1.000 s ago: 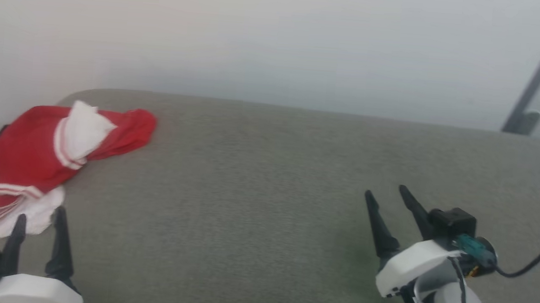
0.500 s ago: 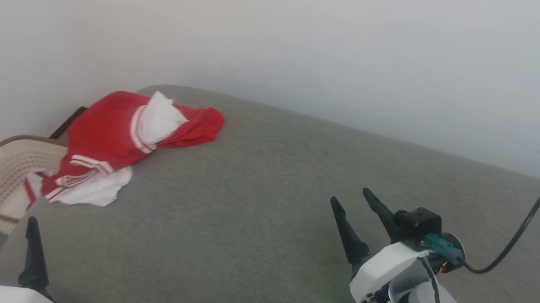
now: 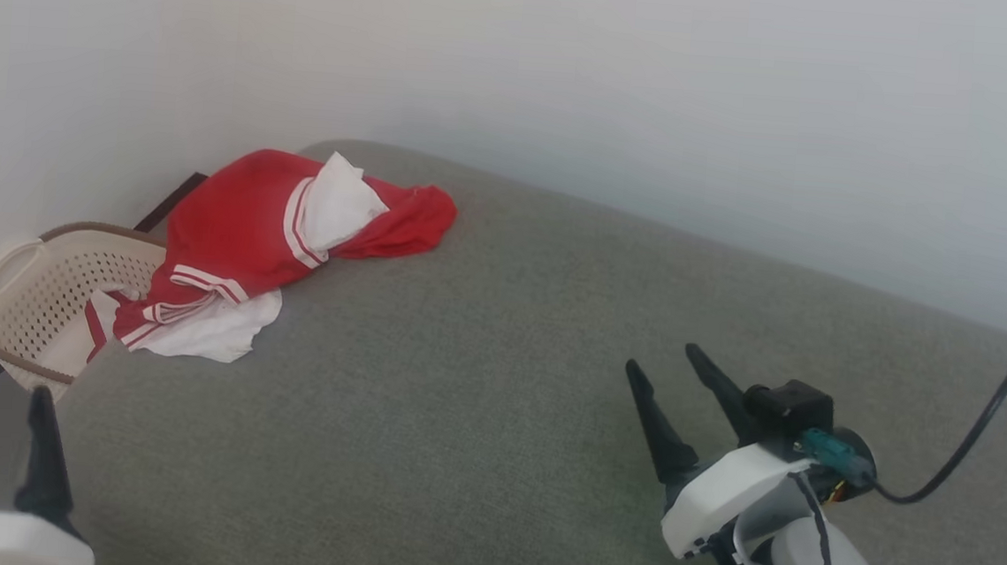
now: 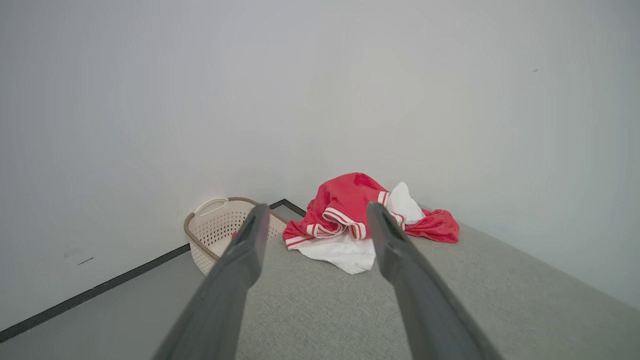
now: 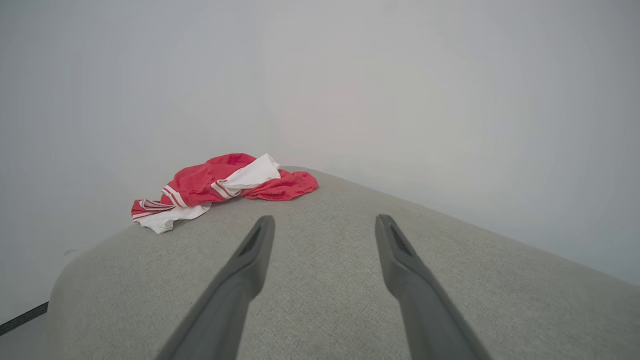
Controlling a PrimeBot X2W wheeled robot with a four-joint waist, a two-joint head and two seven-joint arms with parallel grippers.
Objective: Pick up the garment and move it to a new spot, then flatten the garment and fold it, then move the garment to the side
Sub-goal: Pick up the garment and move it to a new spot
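In the upper left of the head view, the garment (image 3: 267, 239) lies crumpled on the far corner of the grey upholstered surface (image 3: 478, 387). One striped end droops over the edge toward a perforated laundry basket (image 3: 32, 303). The left gripper (image 3: 0, 402) at lower left and the right gripper (image 3: 661, 356) at lower right both stand wide open and hold nothing, well apart from the cloth.

In the left wrist view, the spread fingers frame the garment (image 4: 345, 200), with the basket (image 4: 215, 225) to its left.

In the right wrist view, the shirt (image 5: 220, 185) sits at left centre, far from the open fingers.

A pinch on just one loose layer, such as the white sleeve, may lift only that part. The hanging end could then drag the heap off into the basket. No lettering or brand can be read.
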